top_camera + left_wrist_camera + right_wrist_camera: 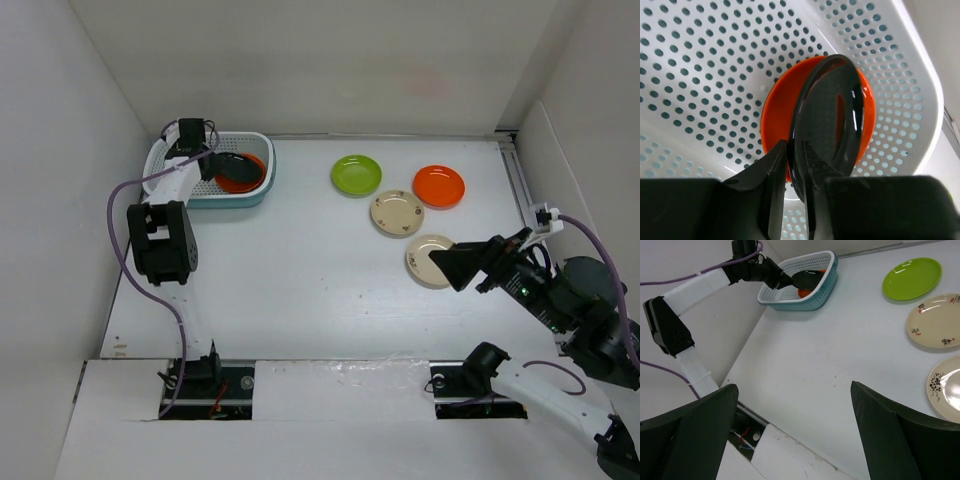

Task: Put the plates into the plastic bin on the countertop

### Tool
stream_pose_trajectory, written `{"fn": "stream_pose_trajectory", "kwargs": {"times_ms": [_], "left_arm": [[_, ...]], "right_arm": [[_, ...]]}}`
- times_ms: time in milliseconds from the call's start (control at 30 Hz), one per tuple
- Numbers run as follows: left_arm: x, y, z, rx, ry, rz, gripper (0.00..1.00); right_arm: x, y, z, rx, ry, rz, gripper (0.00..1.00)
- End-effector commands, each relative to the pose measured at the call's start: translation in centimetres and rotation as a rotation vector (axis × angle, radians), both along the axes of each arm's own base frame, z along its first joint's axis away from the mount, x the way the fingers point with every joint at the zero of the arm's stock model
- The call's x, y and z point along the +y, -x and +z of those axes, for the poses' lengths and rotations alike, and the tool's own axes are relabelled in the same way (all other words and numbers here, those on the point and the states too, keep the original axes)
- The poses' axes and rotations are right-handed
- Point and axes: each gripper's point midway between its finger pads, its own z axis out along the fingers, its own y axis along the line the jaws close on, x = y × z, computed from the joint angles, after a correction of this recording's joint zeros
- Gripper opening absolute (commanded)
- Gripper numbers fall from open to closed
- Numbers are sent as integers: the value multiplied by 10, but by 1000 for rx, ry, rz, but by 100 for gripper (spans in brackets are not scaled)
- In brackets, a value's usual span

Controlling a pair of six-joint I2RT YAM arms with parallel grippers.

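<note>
The light teal plastic bin [262, 190] stands at the far left of the countertop [320, 270]. Inside it lies an orange plate [775, 120]. A glossy black plate [827, 115] hangs tilted over that one, its rim pinched between the fingers of my left gripper [795, 144], which is down inside the bin. My right gripper [458, 268] hovers wide open and holds nothing, at the near edge of a beige plate [425, 258]. On the countertop lie a second beige plate [397, 213], a lime green plate [356, 175] and an orange plate [438, 186].
White walls close in the countertop on the left, back and right. A rail with a cable clip [545, 215] runs along the right edge. The left arm's purple cable [125, 200] loops beside the bin.
</note>
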Motion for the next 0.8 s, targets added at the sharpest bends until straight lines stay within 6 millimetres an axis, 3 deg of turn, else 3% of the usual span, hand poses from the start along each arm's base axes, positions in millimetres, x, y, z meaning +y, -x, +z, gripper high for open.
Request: {"fn": "stream_pose_trajectory", "kwargs": {"times_ms": [0, 33, 67, 100, 167, 233, 267, 300, 367, 500, 533, 567, 667, 700, 767], "left_arm": [[-1, -13, 27, -79, -2, -16, 15], [-1, -13, 27, -80, 5, -9, 18], [-2, -11, 22, -70, 5, -9, 28], [-2, -10, 38, -100, 10, -3, 34], [0, -6, 50, -118, 3, 3, 51], [2, 3, 80, -164, -28, 29, 69], [2, 7, 90, -180, -53, 35, 81], [1, 9, 105, -210, -82, 29, 99], [-4, 15, 140, -283, -96, 21, 100], [-20, 20, 168, -344, -71, -78, 100], [-33, 21, 164, -338, -51, -119, 100], [-50, 24, 179, -384, -26, -172, 100], [-117, 31, 178, -410, 23, -325, 100], [-159, 40, 174, -408, 49, -414, 100], [-198, 46, 164, -410, 78, -486, 100]], "right_arm": [[-7, 3, 11, -29, -26, -16, 100], [-8, 5, 13, -29, -26, -16, 100], [-9, 4, 13, -29, -25, -25, 100], [-9, 4, 13, -29, -25, -25, 100], [-10, 5, 16, -36, -32, -25, 100], [-10, 5, 16, -36, -32, -25, 100], [-10, 5, 16, -36, -32, -25, 100], [-10, 5, 16, -36, -32, -25, 100], [-8, 3, 15, -29, -25, -25, 100], [-5, 2, 13, -22, -20, -12, 100], [-5, 2, 13, -22, -20, -12, 100], [-5, 2, 13, -22, -20, -12, 100], [-6, -3, 14, -22, -18, -34, 100], [-6, -3, 14, -22, -18, -34, 100], [-3, -6, 11, -17, -13, -34, 100]]}}
